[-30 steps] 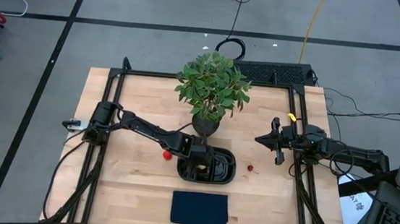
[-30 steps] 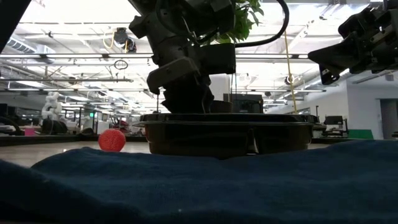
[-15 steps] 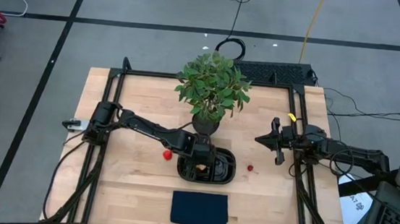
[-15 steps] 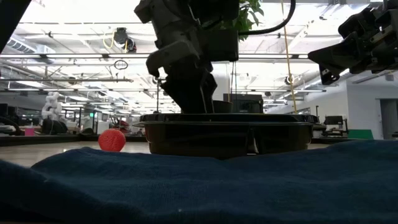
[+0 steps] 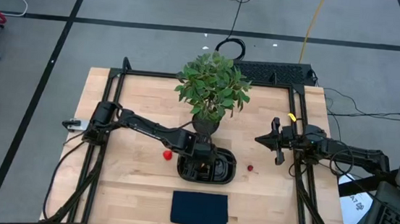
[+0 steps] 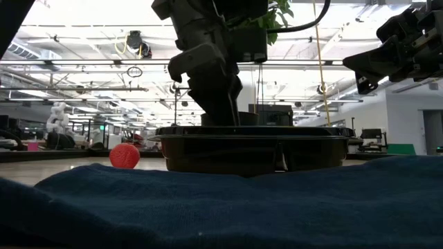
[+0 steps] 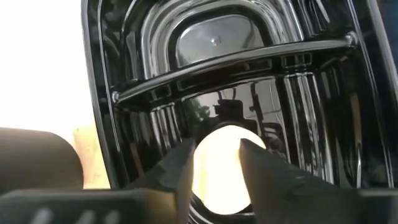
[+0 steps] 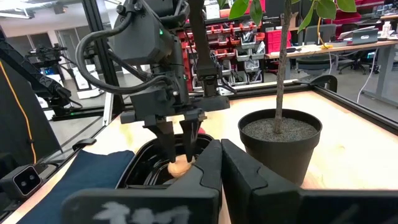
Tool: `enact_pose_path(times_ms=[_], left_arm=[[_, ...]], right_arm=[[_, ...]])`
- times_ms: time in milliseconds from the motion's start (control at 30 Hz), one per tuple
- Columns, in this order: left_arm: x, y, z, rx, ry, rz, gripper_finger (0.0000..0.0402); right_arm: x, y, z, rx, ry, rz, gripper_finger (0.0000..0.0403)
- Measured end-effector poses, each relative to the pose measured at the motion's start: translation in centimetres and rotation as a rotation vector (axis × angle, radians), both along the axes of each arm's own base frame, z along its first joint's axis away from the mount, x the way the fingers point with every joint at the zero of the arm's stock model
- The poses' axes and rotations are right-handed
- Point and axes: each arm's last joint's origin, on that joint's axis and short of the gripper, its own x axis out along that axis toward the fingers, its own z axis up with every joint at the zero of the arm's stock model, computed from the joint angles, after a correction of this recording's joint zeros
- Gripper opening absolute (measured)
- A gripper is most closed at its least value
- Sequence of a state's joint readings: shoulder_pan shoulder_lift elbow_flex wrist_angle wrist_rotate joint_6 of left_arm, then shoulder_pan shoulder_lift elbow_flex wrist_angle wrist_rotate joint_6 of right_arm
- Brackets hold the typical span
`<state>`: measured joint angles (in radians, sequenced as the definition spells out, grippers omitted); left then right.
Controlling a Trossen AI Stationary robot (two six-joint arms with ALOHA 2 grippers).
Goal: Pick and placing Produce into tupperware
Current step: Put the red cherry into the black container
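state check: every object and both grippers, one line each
left gripper: inside the tupperware, partly open over the yellow-orange piece
yellow-orange piece: lying loose below the fingers, low in a compartment
tupperware: upright on the table, lidless
strawberry piece: loose on the table, outside the tupperware
dark red berry: loose on the table, untouched
right gripper: idle at the right edge, shut, empty
blue cloth: lying flat

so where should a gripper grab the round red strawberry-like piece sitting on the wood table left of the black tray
Grip the red strawberry-like piece across its widest middle, coming straight down from above. It looks rounded and lies alone on the wooden table, apart from the black oval plastic container, so the fingers probably have room on both sides.
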<state>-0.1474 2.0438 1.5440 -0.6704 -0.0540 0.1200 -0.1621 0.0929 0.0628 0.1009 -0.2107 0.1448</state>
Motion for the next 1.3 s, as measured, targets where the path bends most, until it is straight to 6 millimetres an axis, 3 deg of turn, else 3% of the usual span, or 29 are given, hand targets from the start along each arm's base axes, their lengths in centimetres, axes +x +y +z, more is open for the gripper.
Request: enact_pose_path(times_ms=[233,467,667,833,967,1200,1300], left_arm=[[0.0,0.0,0.0,0.005,0.004,-0.011,0.0013],[-0.7,0.2,0.5,0.057,0.044,-0.040,0.0007],[-2.2,0.6,4.6,0.128,-0.043,0.022,0.0002],[-4.9,1.0,8.2,0.173,-0.161,0.055,0.0001],[-8.1,1.6,9.6,0.179,-0.291,0.099,0.0001],[-13.5,3.7,8.8,0.077,-0.621,0.220,0.0000],[-15.3,4.9,7.2,0.066,-0.644,0.288,0.0000]], right_arm=[[0.0,0.0,0.0,0.000,0.000,0.000,0.0000],[0.0,0.0,0.0,0.000,0.000,0.000,0.0000],[0.0,0.0,0.0,0.000,0.001,0.000,0.0000],[0.0,0.0,0.0,0.000,0.001,0.000,0.0000],[0.0,0.0,0.0,0.000,0.002,0.000,0.0000],[0.0,0.0,0.0,-0.007,-0.003,0.000,0.0000],[0.0,0.0,0.1,-0.008,-0.006,0.000,0.0000]])
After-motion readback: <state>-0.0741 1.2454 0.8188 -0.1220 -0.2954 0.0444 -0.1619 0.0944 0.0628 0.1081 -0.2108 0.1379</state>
